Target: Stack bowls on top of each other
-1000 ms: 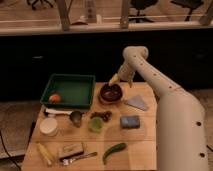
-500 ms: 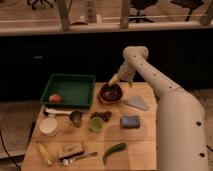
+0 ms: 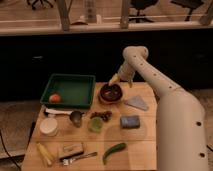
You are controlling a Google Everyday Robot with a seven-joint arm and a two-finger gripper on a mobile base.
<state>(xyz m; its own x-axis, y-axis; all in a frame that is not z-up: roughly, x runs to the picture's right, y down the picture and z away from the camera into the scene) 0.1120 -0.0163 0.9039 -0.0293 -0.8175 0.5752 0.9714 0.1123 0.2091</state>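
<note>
A dark brown glossy bowl (image 3: 111, 93) sits on the wooden table (image 3: 145, 140) just right of the green tray. A reddish edge shows around its outside. I cannot tell whether that is the orange-red bowl beneath it; no separate orange-red bowl shows elsewhere. My gripper (image 3: 115, 80), with pale yellowish fingertips, hangs at the bowl's far rim, just above and behind it. The white arm reaches in from the lower right.
A green tray (image 3: 70, 80) holds a small round orange thing (image 3: 55, 98). In front are a white tub (image 3: 49, 126), a metal scoop (image 3: 75, 116), a green cup (image 3: 95, 124), grapes (image 3: 102, 115), a blue sponge (image 3: 130, 121), a grey wedge (image 3: 136, 103), a green vegetable (image 3: 114, 151), corn (image 3: 45, 154) and a fork (image 3: 80, 157).
</note>
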